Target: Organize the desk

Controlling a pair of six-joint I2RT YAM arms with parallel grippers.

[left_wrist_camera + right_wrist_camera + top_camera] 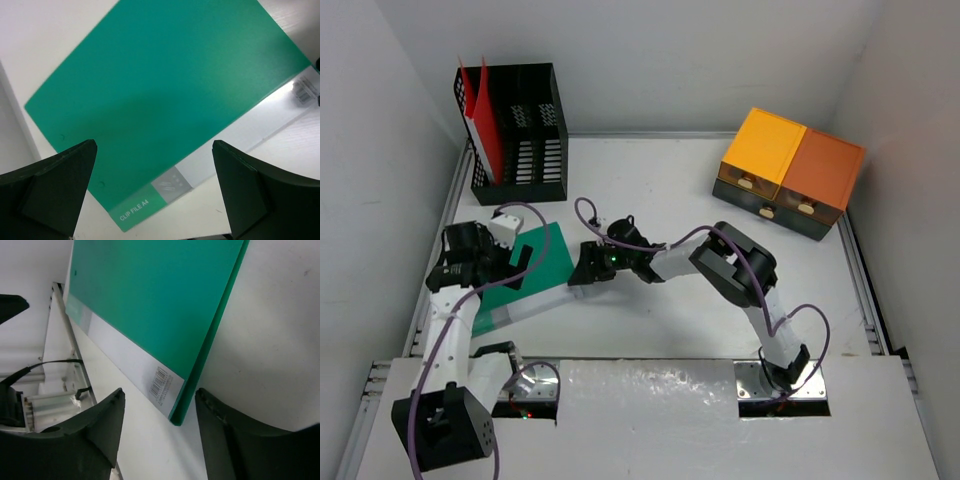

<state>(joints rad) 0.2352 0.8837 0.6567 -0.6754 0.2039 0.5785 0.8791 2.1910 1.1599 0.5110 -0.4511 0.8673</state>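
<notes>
From where I stand, the white bench [670, 190] lies flat between plain white walls, with metal rails along its sides and both arms bolted at its 6 o'clock edge. A green folder [535, 255] lies flat on it at about 9 o'clock, turned at a slant, and a pale strip runs along its near long edge. In the left wrist view that strip carries the small print "CLIP FILE A4", and in the right wrist view a barcode sticker [161, 382] sits near its other end. The left fingers [55, 190] hang over the folder's 9 o'clock end, released and spread wide, with nothing between them but the green cover below. The right arm reaches across from 5 o'clock, folded at the elbow, and brings the right fingers [227, 440] to the folder's 3 o'clock end. They stand half-spread, and the folder's corner shows between them. One finger is just beside the green edge, and bare bench shows between the other finger and the strip, so they are not clamped on anything. At 11 o'clock a black mesh rack [525, 140] stands upright against the far wall, with red folders [485, 120] leaning in its leftmost slot. At about 2 o'clock a pair of orange drawer boxes [790, 170] sits at an angle near the right wall, one top paler than the other, well apart from the folder and both arms.
</notes>
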